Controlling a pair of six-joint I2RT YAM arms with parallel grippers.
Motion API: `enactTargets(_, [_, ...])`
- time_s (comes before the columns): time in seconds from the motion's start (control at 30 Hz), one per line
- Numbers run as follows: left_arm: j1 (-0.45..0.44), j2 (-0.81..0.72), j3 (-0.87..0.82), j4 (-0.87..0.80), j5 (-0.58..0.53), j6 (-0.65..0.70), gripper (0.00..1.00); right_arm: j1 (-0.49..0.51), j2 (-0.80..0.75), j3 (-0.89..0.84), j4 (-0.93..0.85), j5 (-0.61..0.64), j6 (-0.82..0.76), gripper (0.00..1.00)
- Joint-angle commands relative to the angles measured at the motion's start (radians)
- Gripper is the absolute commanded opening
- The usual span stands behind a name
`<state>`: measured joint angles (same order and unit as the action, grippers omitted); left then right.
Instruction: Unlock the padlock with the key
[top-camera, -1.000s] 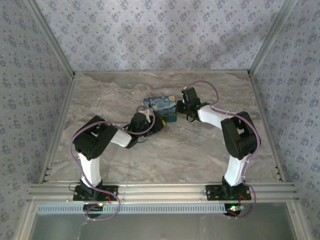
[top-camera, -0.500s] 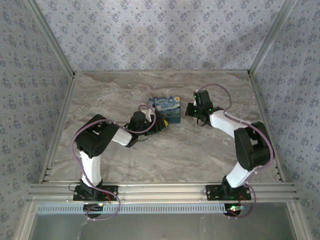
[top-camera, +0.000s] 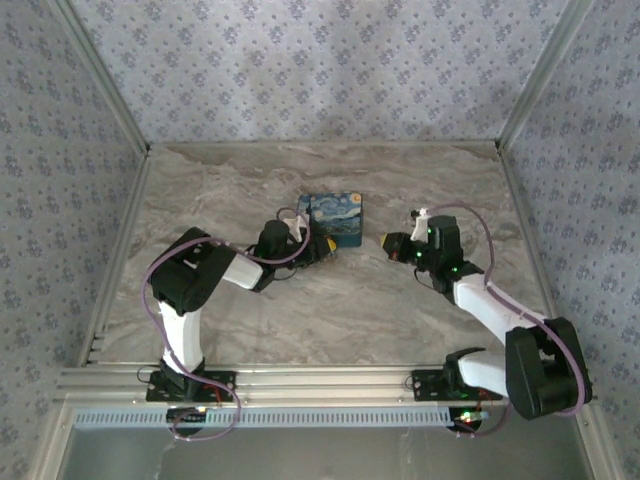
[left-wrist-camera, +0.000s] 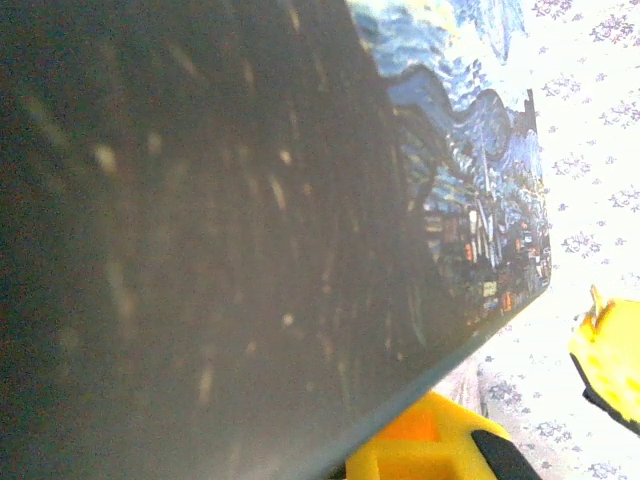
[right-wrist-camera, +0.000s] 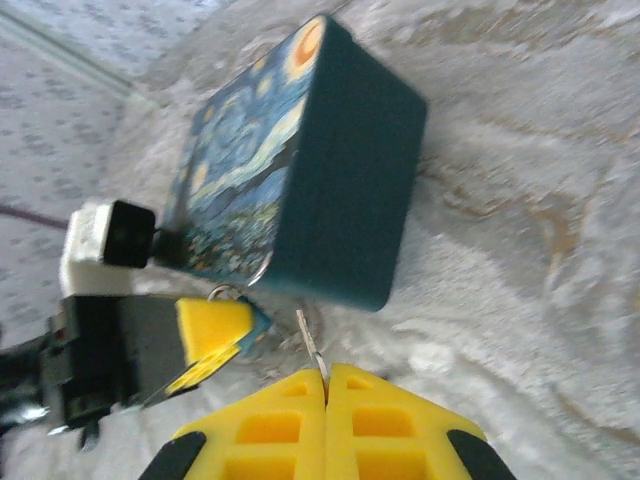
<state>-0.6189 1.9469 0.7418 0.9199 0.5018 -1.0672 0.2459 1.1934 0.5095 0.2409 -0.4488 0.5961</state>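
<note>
Fingertips of the right gripper press together on a thin silvery key. At its nine o'clock from above, the left gripper pinches the tiny blue padlock, just beside the starry-night box at its twelve o'clock, on the marble table.

Bare table flanks the box; the left claw seemingly crowds its near edge.

Glossy printed box, smooth marbled tabletop; yellow plastic fingers
</note>
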Motion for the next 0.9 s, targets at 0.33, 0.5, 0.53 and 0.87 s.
enactTargets(0.33, [0.024,-0.022,0.019,0.008,0.093,-0.047,0.00,0.031,-0.039,-0.131,0.297,-0.166,0.138,0.00])
enactTargets(0.5, [0.039,-0.024,0.021,0.023,0.116,-0.065,0.00,0.093,0.027,-0.187,0.431,-0.101,0.206,0.00])
enactTargets(0.53, [0.040,-0.022,0.021,0.029,0.119,-0.069,0.00,0.102,0.045,-0.201,0.484,-0.088,0.231,0.00])
enactTargets(0.87, [0.057,-0.002,0.027,0.081,0.161,-0.129,0.00,0.248,0.238,-0.229,0.732,0.087,0.390,0.00])
